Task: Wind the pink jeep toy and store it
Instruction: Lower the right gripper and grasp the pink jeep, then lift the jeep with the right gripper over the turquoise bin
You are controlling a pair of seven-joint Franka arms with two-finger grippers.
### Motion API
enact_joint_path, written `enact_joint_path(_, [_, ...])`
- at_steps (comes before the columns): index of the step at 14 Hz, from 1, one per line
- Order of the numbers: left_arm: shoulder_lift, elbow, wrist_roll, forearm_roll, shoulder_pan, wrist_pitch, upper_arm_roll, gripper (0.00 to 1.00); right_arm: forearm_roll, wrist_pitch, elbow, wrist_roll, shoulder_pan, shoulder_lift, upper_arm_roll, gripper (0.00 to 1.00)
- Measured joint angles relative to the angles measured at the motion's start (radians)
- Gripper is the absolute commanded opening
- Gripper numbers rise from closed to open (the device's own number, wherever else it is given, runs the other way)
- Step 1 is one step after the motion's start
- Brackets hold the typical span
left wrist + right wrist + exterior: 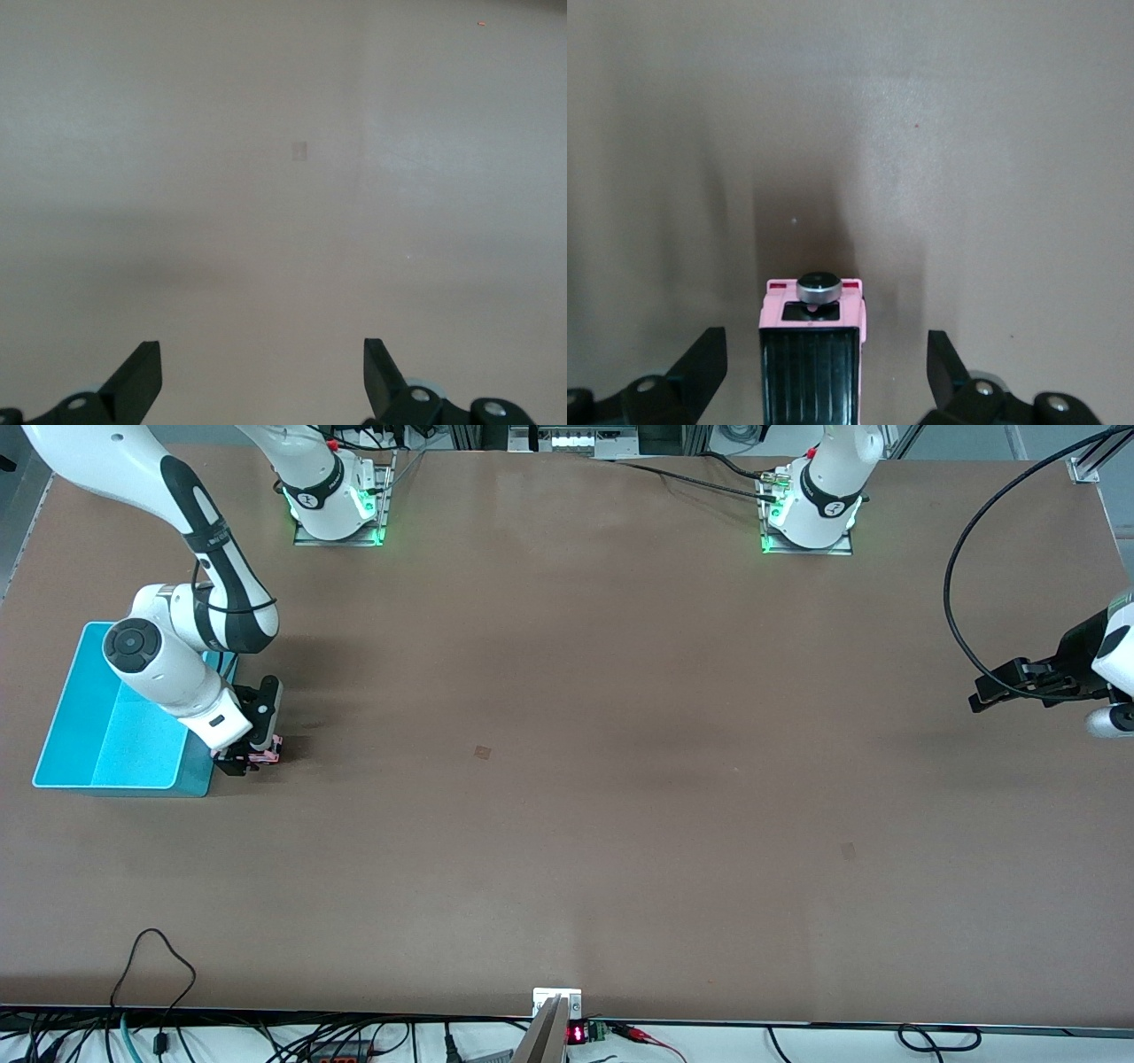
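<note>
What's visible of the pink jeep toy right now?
The pink jeep toy is small and boxy, plastic-looking, light pink with a black ribbed roof and a round dark knob with a silvery rim on top. It sits upright on the table, beside the cyan bin, between the open fingers of the right end effector, untouched.

A brown tabletop [567, 779] is shown, bounded along its upper edge by 2 arm bases. A cyan bin [80, 735] is seen resting on it at the right arm's end. The pink jeep toy [264, 758] is placed directly on the surface just beside the bin, toward the left arm's end. A small darker square mark [483, 752] is visible near the middle, and 1 fainter mark [848, 851] nearer the front camera.
</note>
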Motion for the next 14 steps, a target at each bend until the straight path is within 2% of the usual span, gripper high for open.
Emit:
enact_joint_path(1, [-0.002, -0.001, 0.001, 0.000, 0.000, -0.002, 0.000, 1.00, 0.000, 0.015, 0.000, -0.003, -0.006, 0.011, 0.001, 0.95])
enact_joint_path(4, [-0.005, -0.001, 0.004, 0.000, -0.001, -0.004, 0.000, 1.00, 0.000, 0.035, 0.000, -0.008, -0.017, 0.038, 0.002, 0.22])
enact_joint_path(5, [-0.005, -0.001, 0.005, 0.000, -0.001, -0.004, 0.000, 1.00, 0.000, 0.036, 0.000, -0.008, -0.018, 0.042, 0.002, 0.05])
enact_joint_path(6, [-0.005, -0.001, 0.005, 0.000, -0.002, -0.004, 0.000, 1.00, 0.000, 0.037, 0.000, -0.008, -0.018, 0.043, 0.003, 0.00])
enact_joint_path(10, [-0.006, -0.001, 0.005, 0.000, -0.002, -0.005, 0.000, 1.00, 0.000, 0.036, 0.001, 0.010, -0.021, 0.043, 0.012, 0.00])
enact_joint_path(14, [-0.006, -0.001, 0.005, 0.000, -0.002, -0.006, 0.000, 1.00, 0.001, 0.041, 0.011, 0.215, -0.021, 0.039, 0.068, 0.00])
